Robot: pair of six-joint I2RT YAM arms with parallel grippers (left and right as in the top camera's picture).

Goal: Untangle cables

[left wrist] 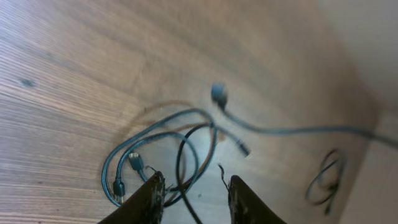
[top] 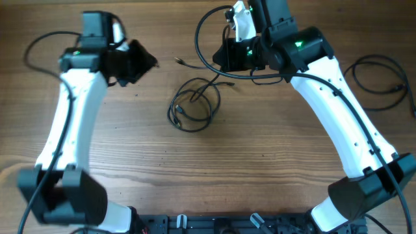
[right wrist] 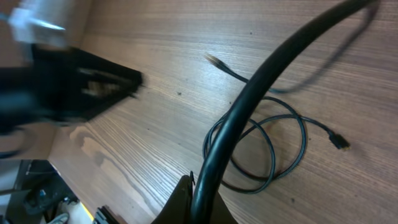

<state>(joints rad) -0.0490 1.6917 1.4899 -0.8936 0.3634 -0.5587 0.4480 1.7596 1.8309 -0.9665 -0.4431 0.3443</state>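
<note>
The cables lie as loose thin black loops in the middle of the table, with one plug end reaching up-left. My left gripper hangs left of them. In the left wrist view it is open, nothing is between its fingers, and the loops lie well beyond. My right gripper is above the loops' upper right. Its jaws are shut; the arm's thick black cable crosses in front, hiding whether anything is held. Loops and a plug lie beyond.
Another thin black cable lies coiled at the table's right edge, also seen far right in the left wrist view. The right arm's own thick cable arcs out over the table above the loops. The surface is bare wood.
</note>
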